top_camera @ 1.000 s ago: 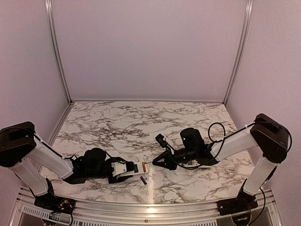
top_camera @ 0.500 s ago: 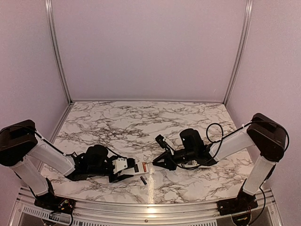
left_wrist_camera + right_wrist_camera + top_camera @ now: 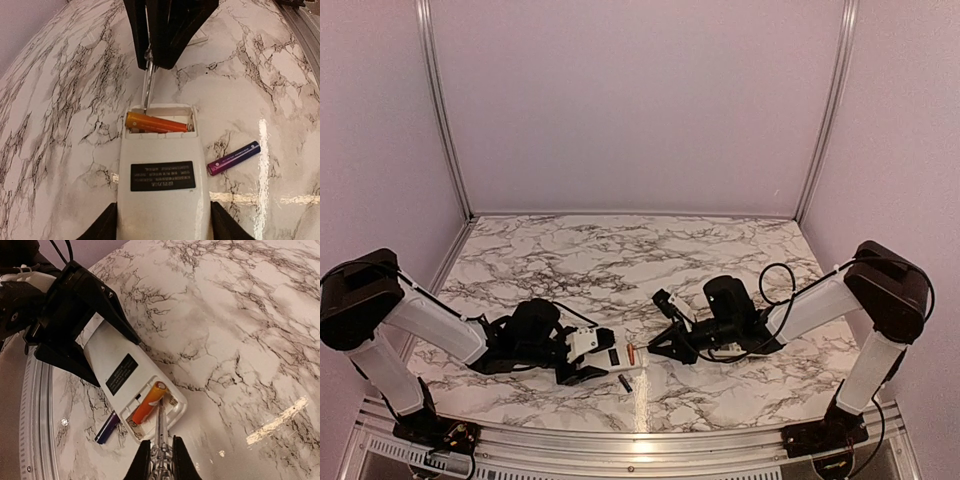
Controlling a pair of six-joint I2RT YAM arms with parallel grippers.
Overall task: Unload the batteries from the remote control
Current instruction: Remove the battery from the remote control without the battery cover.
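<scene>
My left gripper (image 3: 162, 222) is shut on the white remote control (image 3: 160, 175), which lies back-up on the marble table, one finger on each long side. Its battery compartment is uncovered. An orange battery (image 3: 156, 123) lies slanted inside it. A dark blue-purple battery (image 3: 234, 157) lies loose on the table beside the remote. My right gripper (image 3: 159, 452) is shut on a thin metal tool (image 3: 160, 427). The tool's tip reaches into the compartment beside the orange battery (image 3: 149, 402). In the top view the two grippers meet at the remote (image 3: 605, 357).
A flat white piece (image 3: 199, 40) lies on the table beyond the right gripper. A metal rail (image 3: 37, 415) runs along the table's near edge, close to the remote. Purple walls enclose the table on three sides.
The left arm has carried the remote to the right, toward the right gripper. The tool tip now sits at the open compartment. The loose battery has not moved.
</scene>
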